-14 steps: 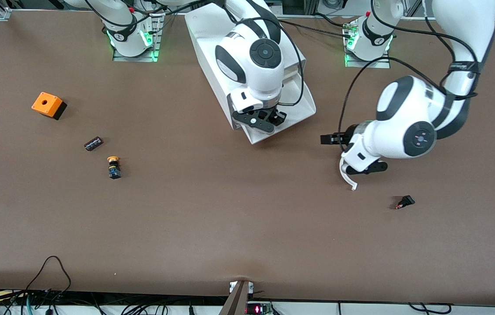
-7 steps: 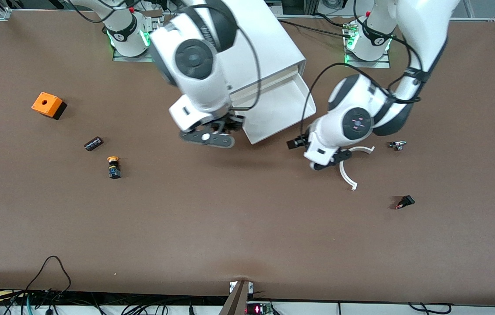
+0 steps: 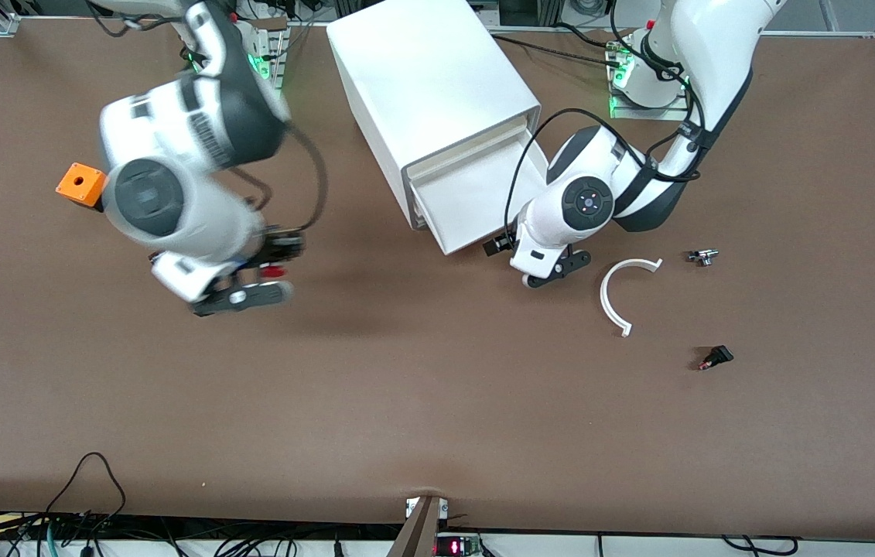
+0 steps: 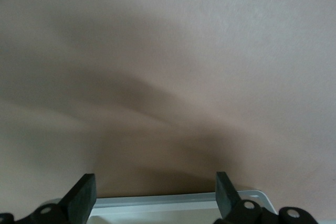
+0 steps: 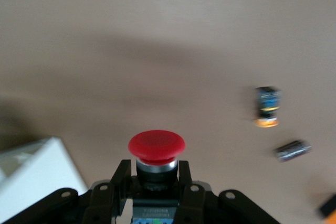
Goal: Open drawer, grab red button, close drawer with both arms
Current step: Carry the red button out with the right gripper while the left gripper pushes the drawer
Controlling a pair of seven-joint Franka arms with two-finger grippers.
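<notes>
While the brown table (image 3: 437, 402) is carrying everything, the white cabinet (image 3: 429, 85) is standing between the two arm bases with one drawer (image 3: 476, 209) pulled out toward the front camera, left open presumably until the button is out of it. Of the two arms, the right arm (image 3: 174, 193) is hanging over the table toward its own end, and the right gripper (image 3: 263, 272) is clamping the red-capped button (image 5: 156, 148) by its dark body, cap clear of the fingers, so the button is riding in the air rather than lying in the drawer. Meanwhile the left arm (image 3: 638, 170) is reaching down at the drawer's open end, where the left gripper (image 3: 534, 267) is holding its fingers (image 4: 81, 198) wide apart with nothing between them, just at the drawer's rim, probably lining up to push it shut.

Smaller things are lying singly: one orange box (image 3: 80, 184), one white curved strip (image 3: 619, 294), one yellow-capped button (image 5: 268, 108), one dark cylinder (image 5: 293, 150), and two small dark parts (image 3: 716, 357) and (image 3: 702, 256), whose kind is hard to make out.
</notes>
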